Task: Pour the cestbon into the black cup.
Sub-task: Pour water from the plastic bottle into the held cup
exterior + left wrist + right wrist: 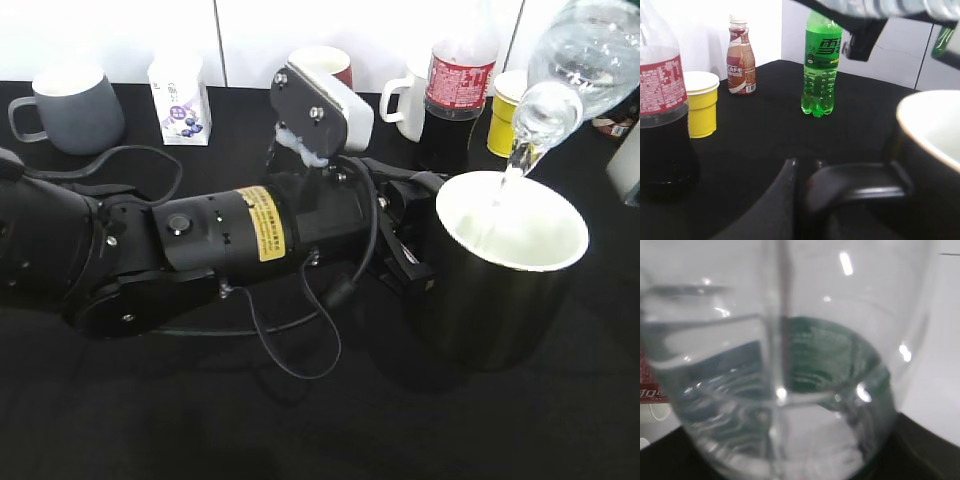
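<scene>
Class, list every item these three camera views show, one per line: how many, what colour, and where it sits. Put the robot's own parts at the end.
cestbon: 1, clear, tilted above the black cup, pouring
black cup: 1, black with white inside, front right
cola bottle: 1, dark with red label, back right
yellow cup: 1, yellow, beside the cola bottle
grey mug: 1, grey, back left
carton: 1, white and purple, back left
brick-red mug: 1, behind the arm
white mug: 1, left of the cola bottle
green bottle: 1, far table
coffee bottle: 1, brown, far table
left pincer: 1, black, at the cup's handle
right pincer: 1, black, holding the cestbon
</scene>
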Available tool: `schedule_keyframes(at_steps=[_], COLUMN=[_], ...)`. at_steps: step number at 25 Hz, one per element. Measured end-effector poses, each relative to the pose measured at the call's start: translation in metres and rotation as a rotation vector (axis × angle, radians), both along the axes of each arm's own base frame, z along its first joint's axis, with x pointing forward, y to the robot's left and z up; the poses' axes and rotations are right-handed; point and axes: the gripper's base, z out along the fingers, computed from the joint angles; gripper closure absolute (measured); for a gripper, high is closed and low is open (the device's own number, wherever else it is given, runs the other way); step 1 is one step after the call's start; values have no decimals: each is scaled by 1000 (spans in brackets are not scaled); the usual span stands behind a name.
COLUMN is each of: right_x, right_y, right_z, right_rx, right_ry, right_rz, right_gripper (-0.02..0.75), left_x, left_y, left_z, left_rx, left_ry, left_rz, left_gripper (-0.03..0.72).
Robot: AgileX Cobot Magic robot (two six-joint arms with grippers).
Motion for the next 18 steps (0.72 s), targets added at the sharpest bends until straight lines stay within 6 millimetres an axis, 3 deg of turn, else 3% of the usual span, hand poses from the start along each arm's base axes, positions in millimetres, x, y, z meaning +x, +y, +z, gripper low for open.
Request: schedule_keyframes(at_steps=[9, 13, 18], right_x=[-1, -4, -4], right_y=[-2, -3, -2], right_z=[-1, -21, -25], right_rx=[58, 286, 810], right_ry=[37, 373, 804], right_rz=[-8, 10, 92], right_gripper=[246, 246, 246], left_x=[0, 4, 27], left_y=[0, 2, 26], left_z=[0, 5, 4], left_rx=[2, -44, -44], left_ry=[-1, -34, -27], left_rz=[-1, 24, 125], left_gripper=[634, 634, 634])
